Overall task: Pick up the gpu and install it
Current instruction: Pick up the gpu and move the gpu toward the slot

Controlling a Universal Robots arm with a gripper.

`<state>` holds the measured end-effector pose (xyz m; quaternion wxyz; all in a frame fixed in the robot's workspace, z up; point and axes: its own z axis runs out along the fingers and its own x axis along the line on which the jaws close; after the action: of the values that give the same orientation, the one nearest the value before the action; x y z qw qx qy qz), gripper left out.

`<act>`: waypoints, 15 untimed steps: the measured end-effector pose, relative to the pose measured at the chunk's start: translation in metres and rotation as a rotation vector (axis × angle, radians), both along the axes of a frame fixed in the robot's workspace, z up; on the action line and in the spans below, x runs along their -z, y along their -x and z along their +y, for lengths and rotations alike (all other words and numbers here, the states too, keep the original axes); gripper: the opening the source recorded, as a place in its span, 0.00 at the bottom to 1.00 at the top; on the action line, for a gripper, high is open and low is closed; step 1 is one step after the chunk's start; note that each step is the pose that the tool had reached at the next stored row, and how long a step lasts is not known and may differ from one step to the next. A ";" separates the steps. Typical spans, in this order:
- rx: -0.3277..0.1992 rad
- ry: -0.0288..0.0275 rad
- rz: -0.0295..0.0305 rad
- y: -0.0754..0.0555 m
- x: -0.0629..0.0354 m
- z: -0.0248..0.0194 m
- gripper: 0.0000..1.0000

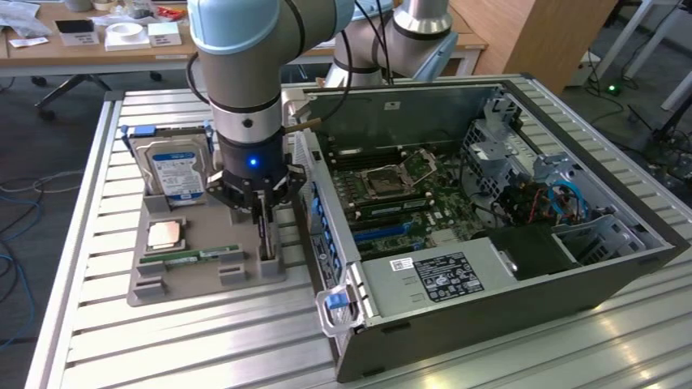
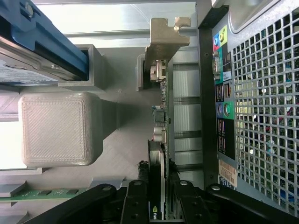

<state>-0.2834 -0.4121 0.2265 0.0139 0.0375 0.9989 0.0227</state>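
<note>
Hovering low over the gray tray, the gripper point(image 1: 262, 223) is straddling the graphics card point(image 1: 267, 243).

Starting up close in the wrist view, the gripper point(image 2: 158, 184) is sitting with its jaws on either side of the card's point(image 2: 158, 158) black cooler, very near both faces, though I cannot tell whether it is truly pinching it. The card is standing on edge in a slot of the tray point(image 1: 206, 279), its silver bracket point(image 2: 163, 42) pointing away from the wrist. Just beside it, the perforated back of the computer case point(image 1: 605, 259) is running alongside. Further across the tray, a narrow green memory stick point(image 1: 194, 255) is lying flat, and a blue-labelled hard drive point(image 1: 178, 170) is standing at the far end. Everything is resting on the slatted metal table point(image 1: 194, 340).
</note>
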 end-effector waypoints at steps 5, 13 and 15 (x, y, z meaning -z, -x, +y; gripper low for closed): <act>-0.003 0.0001 0.0002 0.000 0.0002 0.0000 0.26; -0.046 0.0000 0.0000 0.000 0.0004 0.0000 0.26; -0.046 0.0000 0.0000 0.000 0.0005 0.0000 0.26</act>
<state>-0.2834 -0.4121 0.2260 0.0133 0.0144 0.9995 0.0230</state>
